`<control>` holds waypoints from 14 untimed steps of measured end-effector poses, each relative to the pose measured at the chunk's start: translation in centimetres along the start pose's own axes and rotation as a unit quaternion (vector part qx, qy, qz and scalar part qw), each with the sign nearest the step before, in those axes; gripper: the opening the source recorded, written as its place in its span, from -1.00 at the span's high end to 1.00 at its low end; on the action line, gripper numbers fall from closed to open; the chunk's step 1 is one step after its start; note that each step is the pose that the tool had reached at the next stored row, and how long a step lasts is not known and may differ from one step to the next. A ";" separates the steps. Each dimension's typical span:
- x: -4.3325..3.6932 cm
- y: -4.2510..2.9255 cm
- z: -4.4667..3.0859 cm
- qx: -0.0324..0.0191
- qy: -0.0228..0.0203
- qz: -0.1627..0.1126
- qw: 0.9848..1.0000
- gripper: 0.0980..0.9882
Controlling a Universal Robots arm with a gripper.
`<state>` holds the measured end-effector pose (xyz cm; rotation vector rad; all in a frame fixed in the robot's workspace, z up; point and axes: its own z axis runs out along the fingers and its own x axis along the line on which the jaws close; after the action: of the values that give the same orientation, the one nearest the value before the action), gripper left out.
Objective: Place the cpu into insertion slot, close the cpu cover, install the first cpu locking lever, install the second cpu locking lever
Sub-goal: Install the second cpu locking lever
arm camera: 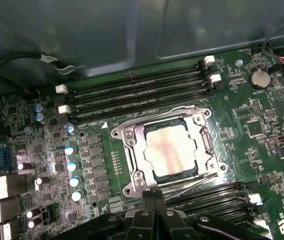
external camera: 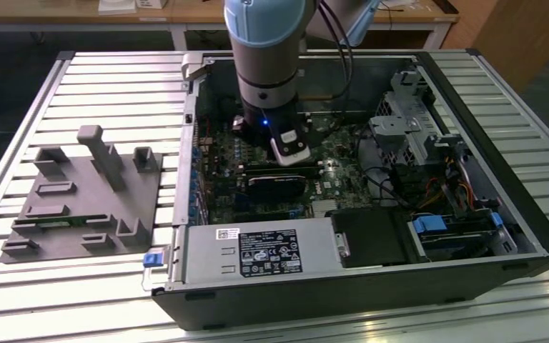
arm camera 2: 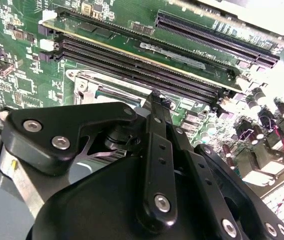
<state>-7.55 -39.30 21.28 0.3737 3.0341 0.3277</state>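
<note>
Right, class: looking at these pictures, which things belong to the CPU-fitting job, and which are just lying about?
Belongs to the job:
- cpu, seated in the insertion slot
- cpu cover, lying down around it
- gripper, beside the socket

Just lying about:
- grey fixture block beside the case
- memory slots
- power supply box
- coin battery

Inside the open computer case (external camera: 503,214), the gripper (arm camera: 154,200) hung just beside the insertion slot (arm camera: 169,150). Long memory slots (arm camera: 136,92) flanked the socket on two sides, capacitors (arm camera: 71,165) stood near, and open space lay above the cpu cover (arm camera: 131,145).
</note>
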 end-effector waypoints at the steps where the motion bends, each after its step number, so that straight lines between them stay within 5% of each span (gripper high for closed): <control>1: -0.01 -0.06 0.01 0.000 0.001 -0.002 1.000 0.98; 14: -0.19 -0.80 0.03 -0.010 0.007 -0.022 1.000 0.98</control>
<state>-7.55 -40.11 21.09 0.3028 3.0452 0.3596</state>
